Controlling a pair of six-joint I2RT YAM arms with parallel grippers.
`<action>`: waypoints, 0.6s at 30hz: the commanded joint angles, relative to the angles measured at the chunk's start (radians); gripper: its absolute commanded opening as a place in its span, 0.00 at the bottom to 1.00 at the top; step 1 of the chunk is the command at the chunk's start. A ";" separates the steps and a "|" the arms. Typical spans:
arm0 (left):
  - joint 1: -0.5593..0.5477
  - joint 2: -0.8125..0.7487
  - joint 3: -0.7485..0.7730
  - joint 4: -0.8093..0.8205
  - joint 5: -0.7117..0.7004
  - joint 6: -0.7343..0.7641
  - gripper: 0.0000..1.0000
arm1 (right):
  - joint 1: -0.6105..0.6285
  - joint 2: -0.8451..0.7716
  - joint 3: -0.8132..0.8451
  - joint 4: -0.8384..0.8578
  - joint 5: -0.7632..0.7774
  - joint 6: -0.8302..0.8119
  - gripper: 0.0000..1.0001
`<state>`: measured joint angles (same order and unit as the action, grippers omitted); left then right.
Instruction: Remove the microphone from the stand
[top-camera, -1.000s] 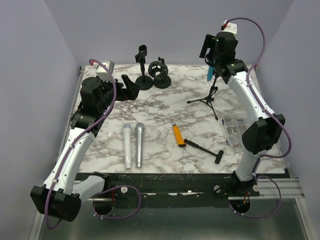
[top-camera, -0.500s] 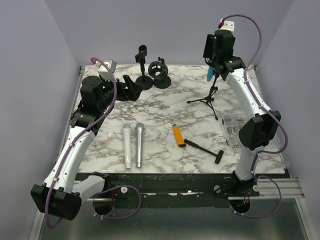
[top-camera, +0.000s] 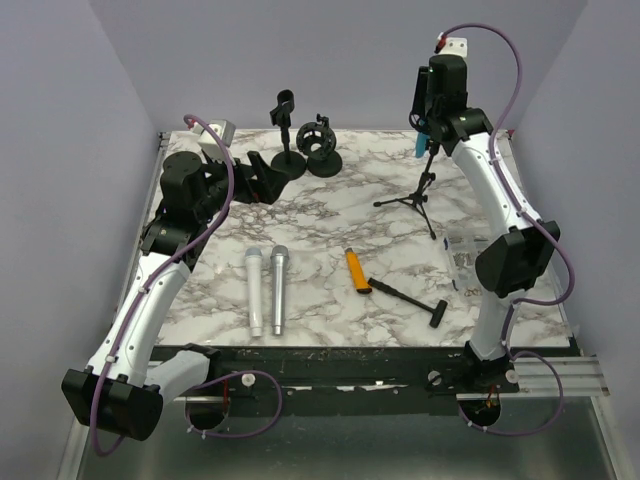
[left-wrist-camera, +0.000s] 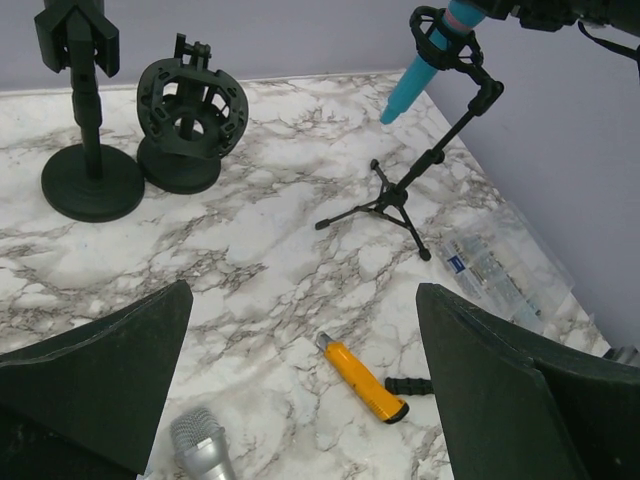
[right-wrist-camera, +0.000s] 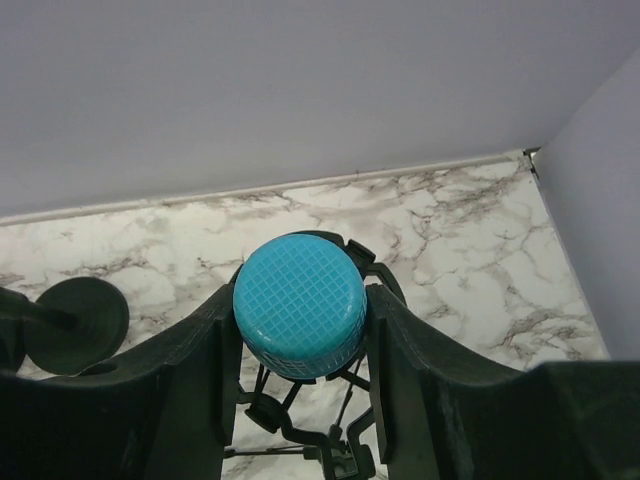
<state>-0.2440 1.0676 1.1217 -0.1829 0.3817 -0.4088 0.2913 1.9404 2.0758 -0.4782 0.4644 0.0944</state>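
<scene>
Right tool (right-wrist-camera: 300, 335) is clenching the mic (right-wrist-camera: 300, 298) by its head, mic sitting in the stand (top-camera: 427, 183) clip. Worrying bit: if the clip's gripping tight, pulling could be dragging that light tripod over.

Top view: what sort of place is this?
Likely a robot test bench: two arms bolted to a marble table, plain walls boxing it in, a blue microphone on a stand for practice.

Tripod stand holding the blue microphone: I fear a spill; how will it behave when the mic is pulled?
Probably tippy: the tripod stand has thin, short legs and carries the blue microphone high on an angled boom. It looks light, so it may lift along if the clip grips tightly.
</scene>
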 joint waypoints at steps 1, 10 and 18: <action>0.000 -0.003 0.026 0.019 0.073 -0.009 0.97 | -0.003 -0.042 0.099 -0.017 0.027 -0.045 0.33; 0.000 0.022 0.020 0.021 0.048 0.000 0.95 | -0.001 -0.172 0.167 0.040 -0.107 -0.036 0.24; 0.000 0.051 0.017 0.019 0.045 -0.002 0.94 | -0.001 -0.565 -0.245 0.427 -0.235 0.036 0.12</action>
<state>-0.2440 1.0966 1.1217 -0.1730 0.4091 -0.4114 0.2913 1.5352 1.9617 -0.2985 0.3092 0.0788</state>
